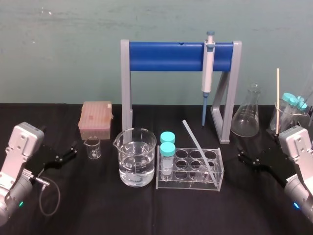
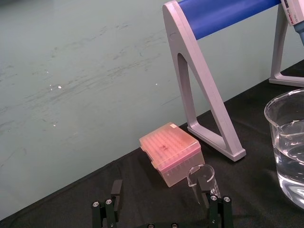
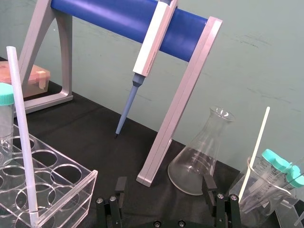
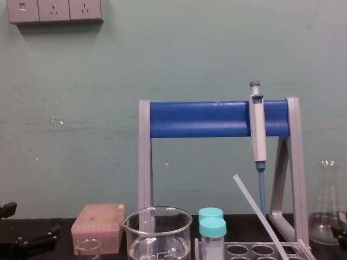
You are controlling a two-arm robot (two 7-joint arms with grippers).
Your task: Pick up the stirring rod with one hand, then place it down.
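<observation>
The stirring rod [image 1: 198,146] leans tilted in the clear tube rack [image 1: 211,185] at table centre, beside two teal-capped tubes [image 1: 167,147]. A water beaker [image 1: 137,156] stands just left of the rack, and the pipette stand [image 1: 180,55] rises behind. The left gripper [image 1: 71,151] and right gripper [image 1: 243,155] sit well apart from the rod at either side, jaws released and empty.

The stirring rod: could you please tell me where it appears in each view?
Head view: the stirring rod leans in the tube rack, centre-right.
Chest view: it slants up from the rack, lower right.
Right wrist view: it stands in the rack, crossing the tip box.
Left wrist view: faces the tip box and blue bar.
Shared landmark: the stand's blue bar.
</observation>
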